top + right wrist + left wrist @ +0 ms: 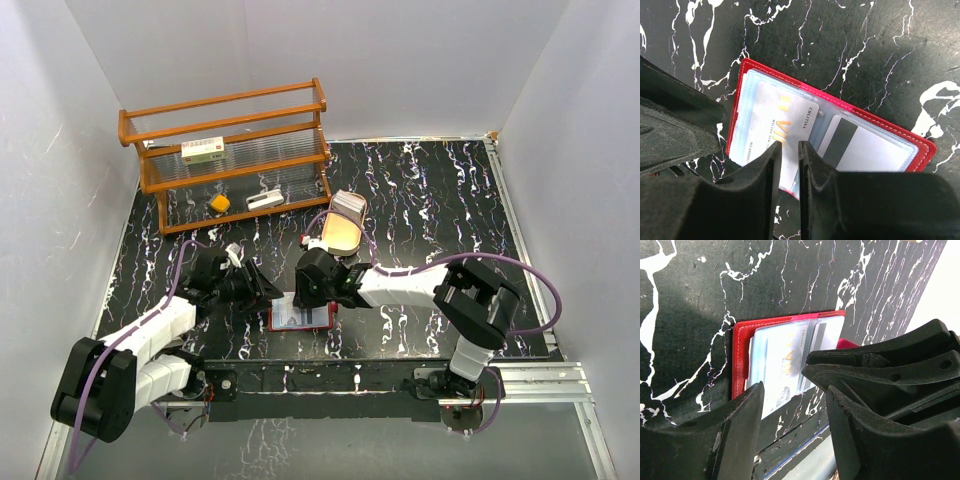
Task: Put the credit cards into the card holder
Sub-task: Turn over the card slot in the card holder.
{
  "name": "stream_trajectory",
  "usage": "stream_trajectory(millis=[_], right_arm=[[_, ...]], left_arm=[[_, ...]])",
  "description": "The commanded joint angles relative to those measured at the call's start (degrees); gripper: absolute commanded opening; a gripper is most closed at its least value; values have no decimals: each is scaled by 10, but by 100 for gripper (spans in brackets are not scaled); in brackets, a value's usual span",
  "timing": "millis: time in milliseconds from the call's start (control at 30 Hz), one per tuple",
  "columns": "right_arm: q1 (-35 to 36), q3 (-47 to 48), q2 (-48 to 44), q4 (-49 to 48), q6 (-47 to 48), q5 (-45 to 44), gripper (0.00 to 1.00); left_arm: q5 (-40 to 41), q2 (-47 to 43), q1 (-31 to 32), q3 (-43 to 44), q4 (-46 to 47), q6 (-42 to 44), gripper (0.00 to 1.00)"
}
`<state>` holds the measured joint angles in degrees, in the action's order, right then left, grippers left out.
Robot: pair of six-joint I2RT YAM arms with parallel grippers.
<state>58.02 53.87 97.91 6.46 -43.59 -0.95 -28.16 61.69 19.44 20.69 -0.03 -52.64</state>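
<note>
Right wrist view: the right gripper (790, 147) is over the open red card holder (756, 67), which lies near the front edge of the table (420, 200). Its fingers are drawn almost together (whether they pinch anything I cannot tell). One credit card (785, 112), gold-lettered, lies in the clear pocket toward the left gripper (795, 390), whose fingers are half open and empty. A second card (867, 150), dark-striped, sits in the other pocket. Farther back stands a tan oval tray (340, 236). Beyond it, a wooden rack (230, 105) holds a white red-labelled box (203, 150).
</note>
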Motion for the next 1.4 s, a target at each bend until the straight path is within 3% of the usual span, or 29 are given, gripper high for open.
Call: stream_trajectory(millis=[0, 467, 700, 1367], right_arm=[[1, 18, 3, -14, 2, -19, 18], [1, 21, 40, 22, 11, -35, 13], [1, 21, 45, 34, 15, -41, 0], [1, 24, 60, 45, 19, -43, 0]], left_arm=[[-13, -1, -4, -2, -9, 10, 52], [-8, -1, -4, -3, -2, 6, 52], [-8, 7, -4, -7, 14, 11, 52], [-7, 39, -4, -20, 67, 27, 53]])
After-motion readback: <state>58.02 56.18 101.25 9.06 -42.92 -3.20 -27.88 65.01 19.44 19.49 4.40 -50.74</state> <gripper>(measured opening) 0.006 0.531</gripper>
